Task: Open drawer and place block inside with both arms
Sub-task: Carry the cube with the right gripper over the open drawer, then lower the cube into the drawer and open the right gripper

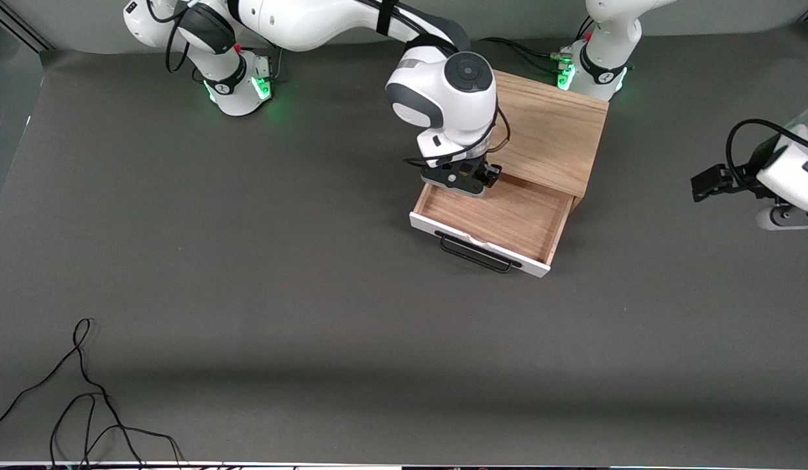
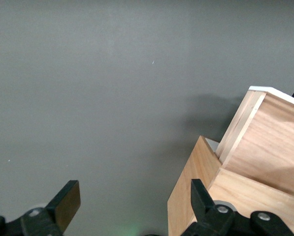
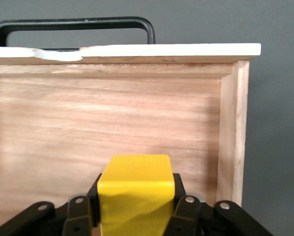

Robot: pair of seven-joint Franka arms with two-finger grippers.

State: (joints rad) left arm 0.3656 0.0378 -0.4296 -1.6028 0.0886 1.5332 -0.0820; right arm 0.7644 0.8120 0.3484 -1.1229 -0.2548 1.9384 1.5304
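Right end effector (image 1: 461,183) holds the block (image 3: 135,195) between its fingers, over the pulled-out drawer (image 1: 502,219) of the oak box (image 1: 553,137). Left end effector (image 2: 132,209) waits wide apart beside the box.

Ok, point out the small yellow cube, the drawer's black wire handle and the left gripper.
small yellow cube (image 3: 135,191), right wrist view, its top face, held in the right gripper (image 3: 135,206).
black wire handle (image 1: 476,256), front view, middle of the bar.
left gripper (image 2: 132,204), left wrist view, midway between its open fingertips.
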